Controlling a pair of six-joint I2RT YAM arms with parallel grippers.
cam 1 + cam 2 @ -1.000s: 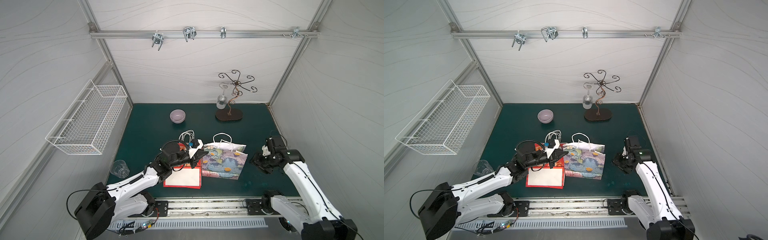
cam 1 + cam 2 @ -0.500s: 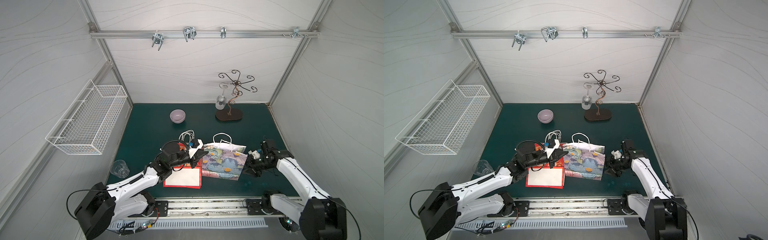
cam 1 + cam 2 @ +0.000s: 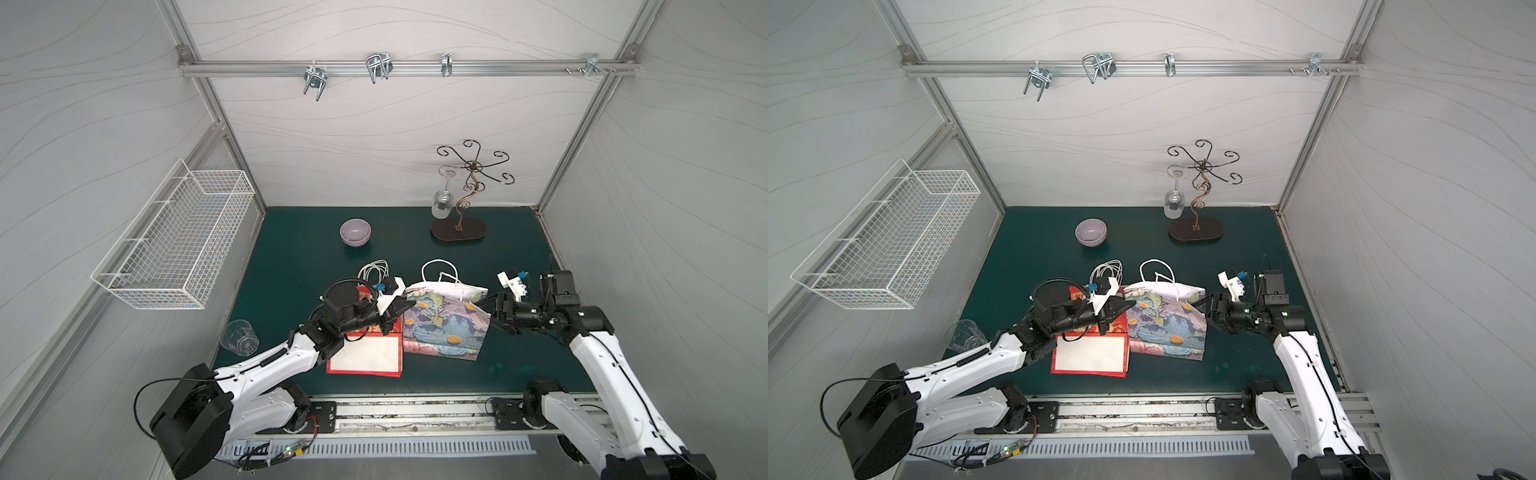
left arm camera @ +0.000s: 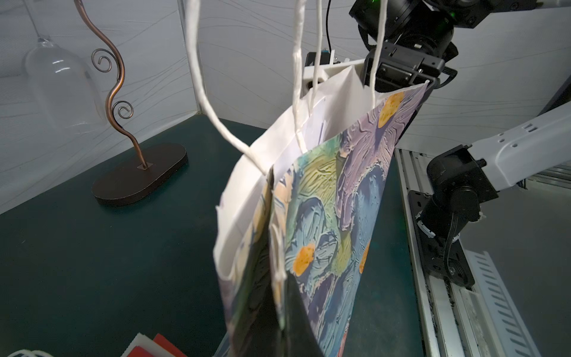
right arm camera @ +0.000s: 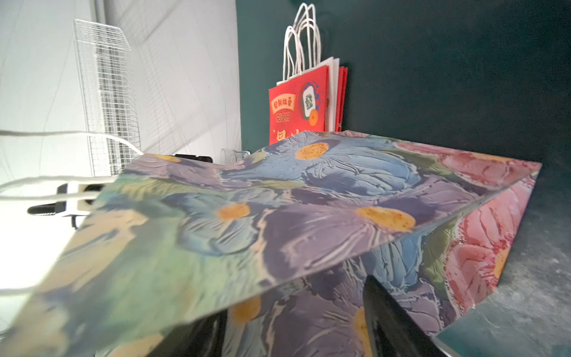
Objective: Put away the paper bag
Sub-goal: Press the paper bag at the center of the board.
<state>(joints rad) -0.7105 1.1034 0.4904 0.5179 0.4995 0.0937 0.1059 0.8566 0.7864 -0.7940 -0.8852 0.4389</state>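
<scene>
The floral paper bag (image 3: 446, 328) (image 3: 1167, 328) stands partly lifted at the middle of the green table, its white cord handles up. My left gripper (image 3: 405, 305) (image 3: 1129, 305) is shut on the bag's left top edge; in the left wrist view the bag (image 4: 324, 216) hangs from the gripper (image 4: 279, 296). My right gripper (image 3: 498, 316) (image 3: 1212, 313) is at the bag's right side, open. In the right wrist view its gripper (image 5: 293, 327) has dark fingers standing apart on either side of the bag's side fold (image 5: 309, 191).
A red paper bag (image 3: 365, 357) (image 5: 298, 108) lies flat under my left arm. A lilac bowl (image 3: 355, 232) and a glass stand (image 3: 457, 228) with a hanging wine glass sit at the back. A white wire basket (image 3: 178, 245) hangs on the left wall, hooks (image 3: 376, 66) on the rail above.
My right arm has swung left from the table's right edge up to the bag's right side, and its jaws have widened. The left arm and bag have stayed put.
</scene>
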